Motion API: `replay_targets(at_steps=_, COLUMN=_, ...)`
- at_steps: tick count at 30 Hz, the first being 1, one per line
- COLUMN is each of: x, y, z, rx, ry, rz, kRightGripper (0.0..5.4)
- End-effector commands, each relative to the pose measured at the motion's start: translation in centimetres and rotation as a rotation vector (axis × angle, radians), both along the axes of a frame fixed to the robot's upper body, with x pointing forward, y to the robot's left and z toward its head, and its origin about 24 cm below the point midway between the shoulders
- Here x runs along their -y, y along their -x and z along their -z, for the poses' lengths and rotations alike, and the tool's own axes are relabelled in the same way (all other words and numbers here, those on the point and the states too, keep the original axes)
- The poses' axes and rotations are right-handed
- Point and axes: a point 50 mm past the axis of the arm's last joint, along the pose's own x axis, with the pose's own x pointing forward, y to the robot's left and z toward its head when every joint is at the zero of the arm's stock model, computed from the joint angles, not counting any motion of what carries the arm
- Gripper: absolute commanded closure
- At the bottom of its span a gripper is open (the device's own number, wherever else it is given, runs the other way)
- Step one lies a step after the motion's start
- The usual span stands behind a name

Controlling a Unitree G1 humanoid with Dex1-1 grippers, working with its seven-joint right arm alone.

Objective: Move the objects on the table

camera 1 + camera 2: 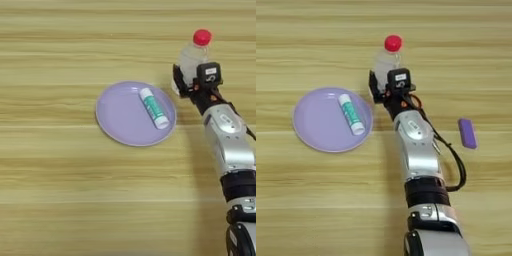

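the lower part of the bottle (192, 59) is hidden behind the gripper (190, 80), and the right arm (417, 145) is cut off at the bottom edge. no scissors can be made out in either view. the black fingers (374, 86) sit on either side of the clear body and appear pinched on it, though the far finger is mostly covered by the gripper's own housing. whether the bottle's base touches the worktop (60, 190) cannot be told.

the bottle stands upright at the far right side of the worktop, its red cap (393, 43) on top, its long axis vertical.

just left of the gripper lies a round lilac plate (117, 117), close to the bottle but apart from it. a glue stick (153, 107) lies flat on the plate's right half, its long axis slanting from far-left to near-right, white ends and a teal middle band.

a small purple block (467, 133) lies on the worktop to the right of the arm, seen in the right eye view only, well apart from the plate, its long axis nearly front to back. a black cable (453, 160) loops along the silver forearm.
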Motion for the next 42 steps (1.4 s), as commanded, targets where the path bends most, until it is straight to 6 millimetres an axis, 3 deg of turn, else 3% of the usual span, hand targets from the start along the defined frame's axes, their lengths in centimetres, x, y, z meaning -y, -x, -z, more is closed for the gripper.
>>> replay_targets(at_steps=1, x=0.3, y=-1.5, z=-5.1, rx=0.202, ry=0.027, rz=0.013, kRightGripper=2.27)
replay_targets(at_steps=16, x=0.3, y=-2.4, z=-3.2, rx=0.112, ry=0.049, rz=0.018, kRightGripper=2.27)
replay_targets(at_steps=24, x=0.0, y=-2.8, z=-0.9, rx=0.024, ry=0.077, rz=0.024, kRightGripper=2.28)
replay_targets(at_steps=42, x=-0.1, y=-2.9, z=-0.4, rx=0.007, ry=0.077, rz=0.028, kRightGripper=2.28)
